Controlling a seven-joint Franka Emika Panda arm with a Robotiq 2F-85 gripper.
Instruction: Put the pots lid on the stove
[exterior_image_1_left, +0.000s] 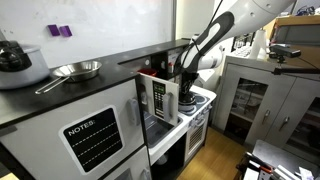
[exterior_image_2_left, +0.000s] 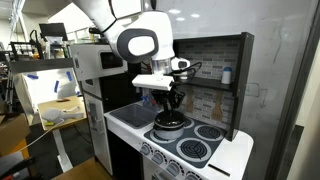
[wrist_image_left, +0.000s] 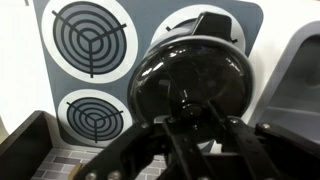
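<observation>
One arm, one stove, one pot lid: the lid sits on the pot, not on the stove top.

Item 1, the arm (exterior_image_2_left: 135, 42): white, and I have it bent down over the cooktop in both exterior views. Item 2, the stove (exterior_image_2_left: 128, 118): a small white toy cooktop. My wrist view shows two bare dark burners (wrist_image_left: 92, 35) along one edge. Item 3, the pot (wrist_image_left: 225, 25): dark, on a burner toward the cooktop's back edge, with only its rim showing past the lid. Item 4, the pot lid (wrist_image_left: 190, 75): dark, domed and glossy, seated on the pot directly under my wrist camera. Item 5, the gripper (wrist_image_left: 190, 125): lowered onto the lid's centre, its fingers (wrist_image_left: 140, 150) converging by the knob. I cannot tell whether they pinch it or only flank it.
</observation>
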